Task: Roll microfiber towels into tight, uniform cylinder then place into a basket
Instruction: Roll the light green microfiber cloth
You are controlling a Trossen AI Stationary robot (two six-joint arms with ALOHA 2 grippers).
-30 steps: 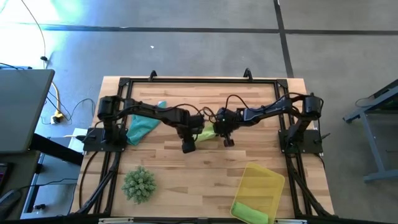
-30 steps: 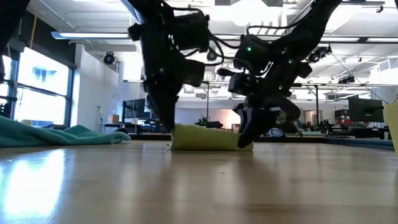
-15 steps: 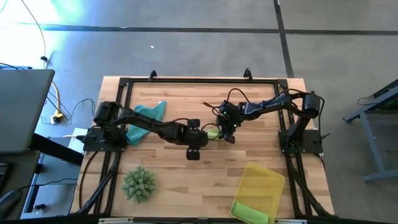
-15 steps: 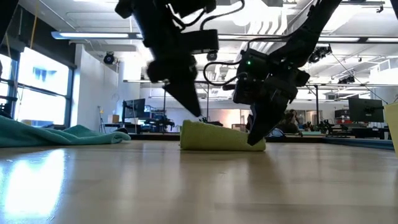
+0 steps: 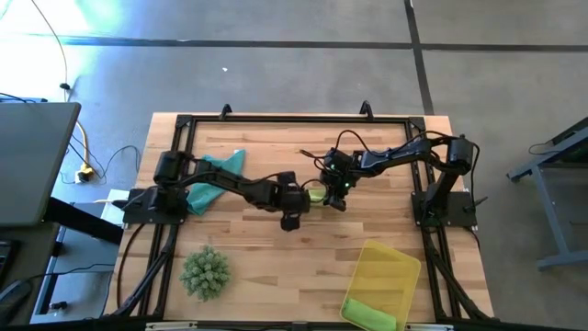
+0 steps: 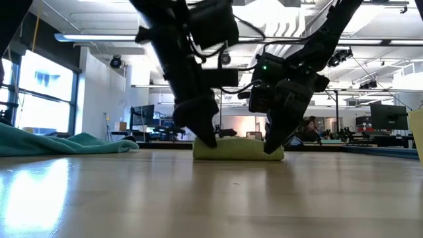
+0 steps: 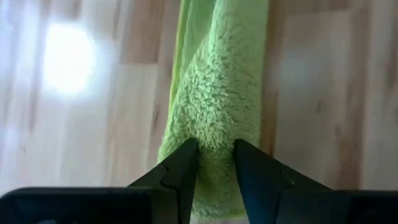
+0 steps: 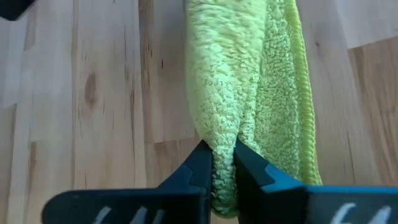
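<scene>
A pale yellow-green microfiber towel (image 5: pixel 315 194), rolled into a short cylinder, lies on its side on the table's middle (image 6: pixel 238 149). My left gripper (image 7: pixel 216 163) is part open around its left end and my right gripper (image 8: pixel 222 163) is shut on its right end. A teal towel (image 5: pixel 209 178) lies loose at the left back. The yellow basket (image 5: pixel 397 267) stands at the near right with a bright green towel (image 5: pixel 371 313) inside it. My left gripper has the left end of the roll (image 7: pixel 216 134) between its two parted fingers, which slant down from the table's left and lie along the roll. That end rests on the table. My right gripper pinches a bunched fold at the right end of the roll (image 8: pixel 222 134) between its two fingers, coming down at a slant from the table's right. The roll lies level on the wood.
A spiky green plant-like ball (image 5: pixel 204 271) sits at the near left. The black frame rail (image 5: pixel 294 118) runs along the far edge, and the arm bases stand at both sides. Bare wood lies between the roll and the basket.
Both grippers have rolled about their wrists while staying on the towel's ends. My left gripper has swung toward the table's right and dropped lower. The roll has slid a little toward the table's right; its left end rose for a moment and now lies level again.
</scene>
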